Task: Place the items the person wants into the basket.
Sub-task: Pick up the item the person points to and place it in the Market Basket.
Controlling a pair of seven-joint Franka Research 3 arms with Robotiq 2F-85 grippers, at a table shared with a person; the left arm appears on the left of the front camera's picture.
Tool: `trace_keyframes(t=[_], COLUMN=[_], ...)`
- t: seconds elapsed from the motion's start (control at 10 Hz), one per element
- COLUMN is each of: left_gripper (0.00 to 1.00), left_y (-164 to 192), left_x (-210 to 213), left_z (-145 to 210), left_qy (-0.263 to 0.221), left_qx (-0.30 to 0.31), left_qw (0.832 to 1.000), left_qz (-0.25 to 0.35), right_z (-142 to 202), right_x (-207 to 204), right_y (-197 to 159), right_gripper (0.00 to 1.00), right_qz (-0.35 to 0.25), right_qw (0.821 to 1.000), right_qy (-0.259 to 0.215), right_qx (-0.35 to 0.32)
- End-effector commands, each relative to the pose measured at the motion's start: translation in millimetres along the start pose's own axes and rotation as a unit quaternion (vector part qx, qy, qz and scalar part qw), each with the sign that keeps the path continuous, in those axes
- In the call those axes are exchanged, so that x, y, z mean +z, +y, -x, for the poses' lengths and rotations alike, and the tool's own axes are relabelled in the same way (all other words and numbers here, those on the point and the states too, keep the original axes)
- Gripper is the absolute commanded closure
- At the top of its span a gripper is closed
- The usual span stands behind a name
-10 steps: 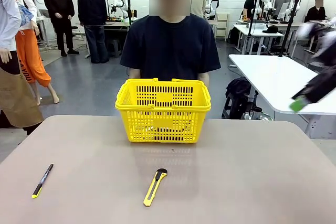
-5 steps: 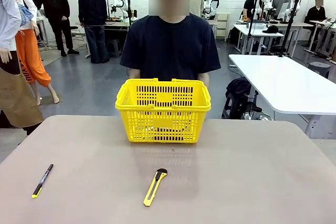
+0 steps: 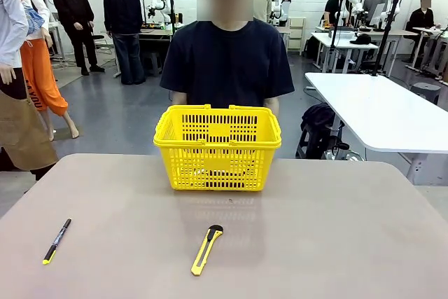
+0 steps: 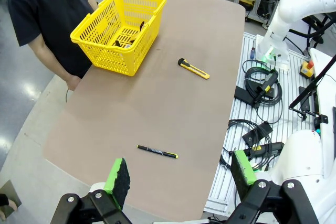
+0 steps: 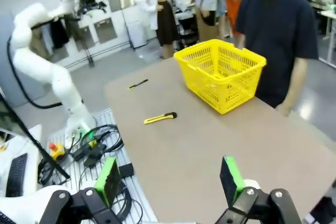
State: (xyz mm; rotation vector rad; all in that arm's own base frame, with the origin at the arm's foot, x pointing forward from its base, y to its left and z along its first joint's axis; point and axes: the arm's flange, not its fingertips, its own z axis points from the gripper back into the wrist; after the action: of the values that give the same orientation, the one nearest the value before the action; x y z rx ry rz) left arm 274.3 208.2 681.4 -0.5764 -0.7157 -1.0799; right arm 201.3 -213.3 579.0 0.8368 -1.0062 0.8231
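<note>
Both grippers, left (image 4: 178, 174) and right (image 5: 170, 179), hang spread and empty high off the table (image 3: 315, 229); the yellow basket (image 3: 218, 146) before the person (image 3: 227, 61) holds dark items, leaving only pen (image 3: 56, 241) and utility knife (image 3: 206, 249) outside, so placing appears complete.

- One yellow basket (image 3: 218, 146) on the table (image 3: 315, 236), and one person (image 3: 231, 61) standing right behind it.
- One utility knife (image 3: 206, 249), one thin black pen (image 3: 57, 240).
- Inside the basket, dark shapes — two, maybe three items (image 4: 126, 38); hard to count through the grid.
- Two grippers: left gripper (image 4: 178, 174), right gripper (image 5: 170, 179).
</note>
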Motion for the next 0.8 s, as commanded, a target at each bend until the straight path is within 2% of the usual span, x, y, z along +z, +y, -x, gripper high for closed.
trace_keyframes(t=[0.0,0.3,0.4,0.7], left_gripper=[0.0,0.0,0.0,0.0], left_y=[-1,-1,-1,-1], left_x=[1,1,1,1], left_z=[1,1,1,1], left_qy=[-0.009,-0.009,-0.009,-0.009], left_qx=[-0.012,-0.012,-0.012,-0.012], left_qw=[1.0,1.0,1.0,1.0], left_qz=[0.002,0.002,0.002,0.002], right_z=[2,-6,0,0], right_x=[-21,-41,-21,-21], right_y=[1,0,-2,-2], right_gripper=[0.0,0.0,0.0,0.0], right_qz=[0.024,0.025,0.023,0.023], right_qw=[0.999,0.998,0.999,0.999], right_qy=[0.019,0.058,0.041,0.041], right_qx=[-0.011,-0.012,-0.023,-0.023])
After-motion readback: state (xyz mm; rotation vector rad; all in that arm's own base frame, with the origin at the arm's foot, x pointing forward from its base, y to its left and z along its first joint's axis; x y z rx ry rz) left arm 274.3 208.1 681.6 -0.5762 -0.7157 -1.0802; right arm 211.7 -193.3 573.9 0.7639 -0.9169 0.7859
